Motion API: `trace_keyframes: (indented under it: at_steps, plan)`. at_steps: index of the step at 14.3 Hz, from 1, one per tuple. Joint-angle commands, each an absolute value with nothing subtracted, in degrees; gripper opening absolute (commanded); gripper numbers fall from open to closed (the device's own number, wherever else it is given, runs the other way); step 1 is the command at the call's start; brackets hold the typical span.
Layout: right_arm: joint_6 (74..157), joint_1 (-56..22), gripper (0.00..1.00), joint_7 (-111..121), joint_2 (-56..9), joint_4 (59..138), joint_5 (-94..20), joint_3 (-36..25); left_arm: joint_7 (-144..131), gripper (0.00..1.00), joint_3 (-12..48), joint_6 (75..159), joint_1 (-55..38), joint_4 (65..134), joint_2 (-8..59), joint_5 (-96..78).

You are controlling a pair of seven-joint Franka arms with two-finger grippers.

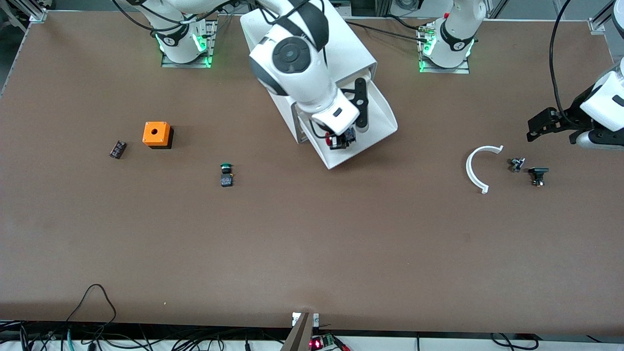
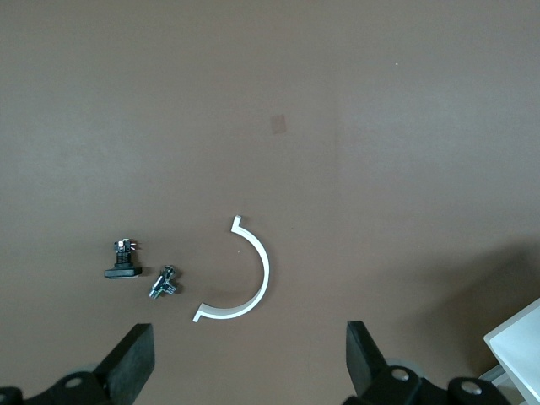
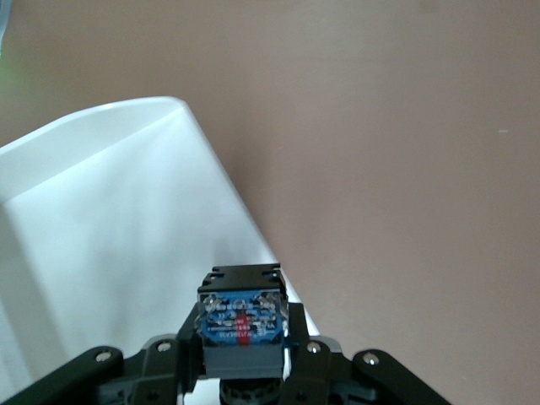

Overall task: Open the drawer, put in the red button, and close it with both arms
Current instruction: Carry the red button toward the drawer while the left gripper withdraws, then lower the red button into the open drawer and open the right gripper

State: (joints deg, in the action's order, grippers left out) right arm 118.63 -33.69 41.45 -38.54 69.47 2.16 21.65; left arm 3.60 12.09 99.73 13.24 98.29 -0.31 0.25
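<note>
Red button in right tool; front view shows drawer open.

No readable text, brand, number or sign anywhere. Faint, illegible marks only on the blue-and-red terminal face of the small dark blocky switch at lower centre of the right wrist frame.
</note>
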Motion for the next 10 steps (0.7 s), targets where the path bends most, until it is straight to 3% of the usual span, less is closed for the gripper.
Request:
trace_keyframes:
  at_steps: [1, 10]
  plan:
    - [114.1, -36.8, 0.32, 43.6, -40.7, 66.8, 3.9, 20.8, 2.7, 1.0, 12.2, 98.8, 13.1, 97.6, -0.3, 2.4]
    - [112.3, -41.4, 0.34, 46.4, -45.0, 66.8, 4.7, 19.2, 1.0, 1.0, 12.3, 99.0, 13.0, 97.5, 0.3, 3.3]
